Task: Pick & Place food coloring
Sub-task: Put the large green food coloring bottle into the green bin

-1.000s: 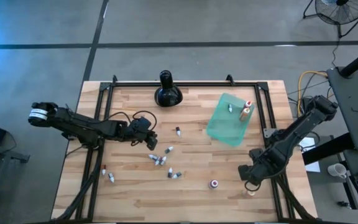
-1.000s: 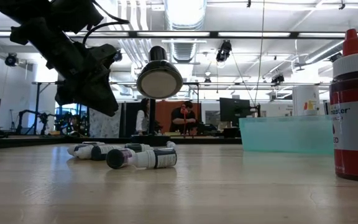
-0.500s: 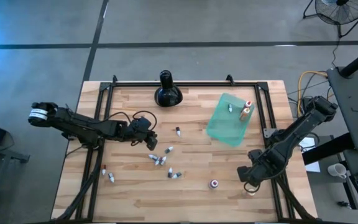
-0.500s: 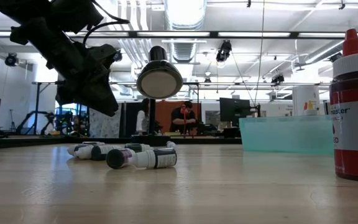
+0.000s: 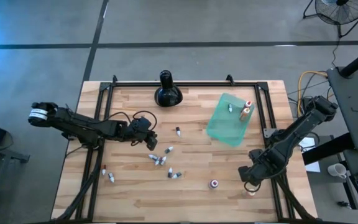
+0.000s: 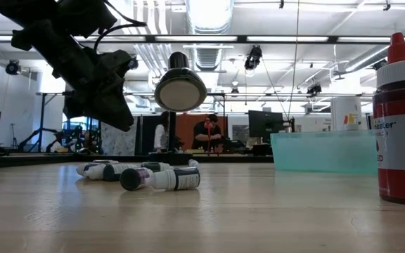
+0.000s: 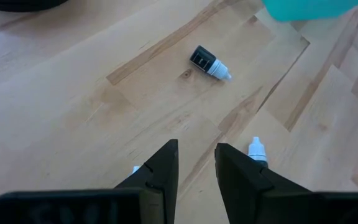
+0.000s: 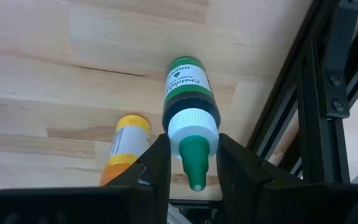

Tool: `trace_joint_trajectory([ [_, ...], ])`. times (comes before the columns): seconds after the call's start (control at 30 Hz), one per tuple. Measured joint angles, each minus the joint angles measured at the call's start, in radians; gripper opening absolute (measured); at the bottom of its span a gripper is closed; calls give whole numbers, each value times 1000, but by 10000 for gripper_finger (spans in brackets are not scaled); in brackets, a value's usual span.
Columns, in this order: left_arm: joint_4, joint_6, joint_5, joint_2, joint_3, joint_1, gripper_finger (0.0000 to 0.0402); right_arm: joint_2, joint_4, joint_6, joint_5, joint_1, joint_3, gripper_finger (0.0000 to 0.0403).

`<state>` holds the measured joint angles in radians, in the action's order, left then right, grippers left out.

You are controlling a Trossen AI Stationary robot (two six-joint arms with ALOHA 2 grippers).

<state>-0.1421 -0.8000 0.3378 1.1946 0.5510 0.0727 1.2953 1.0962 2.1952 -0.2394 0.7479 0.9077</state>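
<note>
A green food coloring bottle (image 8: pixel 188 93) stands at the table's near right corner, and my right gripper (image 8: pixel 192 171) is shut on it; a yellow-orange bottle (image 8: pixel 126 146) stands beside it. A red bottle (image 5: pixel 214 184) stands upright to their left. Small white-and-dark vials (image 5: pixel 160 159) lie scattered in the table's middle. My left gripper (image 7: pixel 196 168) hovers above them, open by a narrow gap with nothing between its fingers; one vial (image 7: pixel 258 150) lies beside a finger and another (image 7: pixel 209 62) farther off. In the low view the left gripper (image 6: pixel 114 112) hangs above the vials (image 6: pixel 160 178). My right gripper pinches the green bottle's white cap (image 8: pixel 192 127) between its two fingers, one on each side. The fingers come from the nozzle end and lie along the bottle, so the green nozzle (image 8: pixel 195 163) points back between them. The bottle's body seems to stand on the wood.
A teal bin (image 5: pixel 227 121) at the far right carries two bottles (image 5: pixel 246 111). A black long-necked object (image 5: pixel 166 92) stands at the far edge. Dark frame rails (image 8: pixel 303 106) run close beside the green bottle.
</note>
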Motion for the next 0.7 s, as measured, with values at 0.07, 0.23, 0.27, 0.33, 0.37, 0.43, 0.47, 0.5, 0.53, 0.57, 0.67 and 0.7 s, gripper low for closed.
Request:
trace_joint_trajectory([
  [0.07, 0, 4, 0, 0, 0, 0, 80, 0, 0, -4, 0, -1, 0, 93],
  [0.23, 0, 13, 0, 0, 0, 0, 80, 0, 8, -24, 8, -12, 5, 93],
  [0.27, 0, 13, 0, 0, 0, 0, 80, 0, 9, -28, 19, -13, 9, 93],
  [0.33, 0, 13, 0, 0, 0, 0, 80, 0, 12, -31, 58, -17, 23, 93],
  [0.37, 0, 13, 0, 0, 0, 0, 80, -4, 17, -31, 83, -19, 32, 92],
  [0.43, 0, 13, 0, 0, 0, 0, 80, -12, 53, -33, 131, -30, 65, 92],
  [0.47, 0, 13, 0, 0, 0, 0, 80, -14, 83, -34, 154, -36, 88, 92],
  [0.5, 0, 13, 0, 0, 0, 0, 80, -16, 119, -40, 182, -44, 118, 92],
  [0.53, 0, 13, 0, 0, 0, 0, 80, -18, 165, -48, 212, -53, 152, 92],
  [0.57, 0, 13, 0, 0, 0, -1, 80, -18, 216, -52, 237, -64, 190, 92],
  [0.67, 0, 13, 0, 0, 0, -1, 80, -16, 394, -80, 287, -109, 311, 92],
  [0.7, 1, 13, 0, 0, 0, -1, 80, -12, 450, -97, 304, -129, 349, 92],
])
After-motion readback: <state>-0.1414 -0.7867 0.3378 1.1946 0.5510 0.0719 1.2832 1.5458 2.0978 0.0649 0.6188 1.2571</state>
